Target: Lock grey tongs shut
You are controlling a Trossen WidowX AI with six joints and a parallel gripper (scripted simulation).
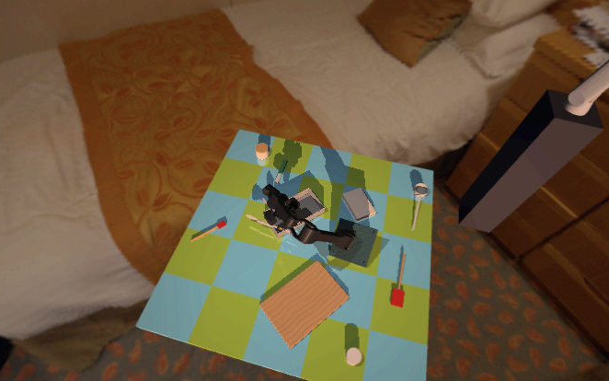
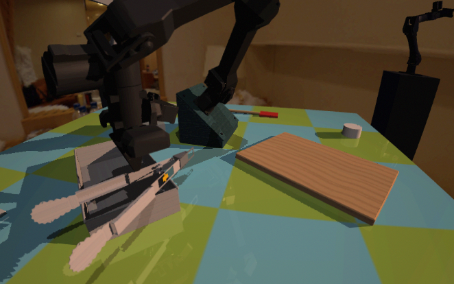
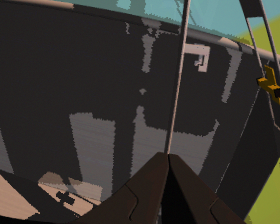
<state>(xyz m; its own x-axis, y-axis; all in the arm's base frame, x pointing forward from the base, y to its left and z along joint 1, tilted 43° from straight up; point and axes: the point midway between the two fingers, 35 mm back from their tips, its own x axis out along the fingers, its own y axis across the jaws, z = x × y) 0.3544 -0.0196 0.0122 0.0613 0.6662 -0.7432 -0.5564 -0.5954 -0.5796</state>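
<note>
The grey tongs [image 1: 261, 221] [image 2: 98, 186] [image 3: 177, 95] are open, their two arms spread, over the near end of the roasting tin [image 1: 324, 207] [image 2: 166, 204]. Their scalloped tips stick out past the tin to the left in the exterior view, and the hinge end with its loop points right. They lie tilted, one arm lower and nearer the camera. An orange part [image 2: 164, 177] [image 3: 270, 86] shows near the hinge. My gripper [image 2: 136, 169] [image 3: 165, 163] is shut on the back arm, which runs between its fingertips. The wooden board [image 1: 304, 303] [image 2: 320, 173] has nothing on it.
The teal wedge [image 1: 368, 232] [image 2: 193, 123] under the arm's base stands between tin and board. A grey block [image 1: 359, 203] lies behind it. Red-headed spatulas [image 1: 396, 297] [image 1: 222, 225] lie at both sides. A white cylinder [image 1: 354, 356] [image 2: 352, 130] stands beyond the board.
</note>
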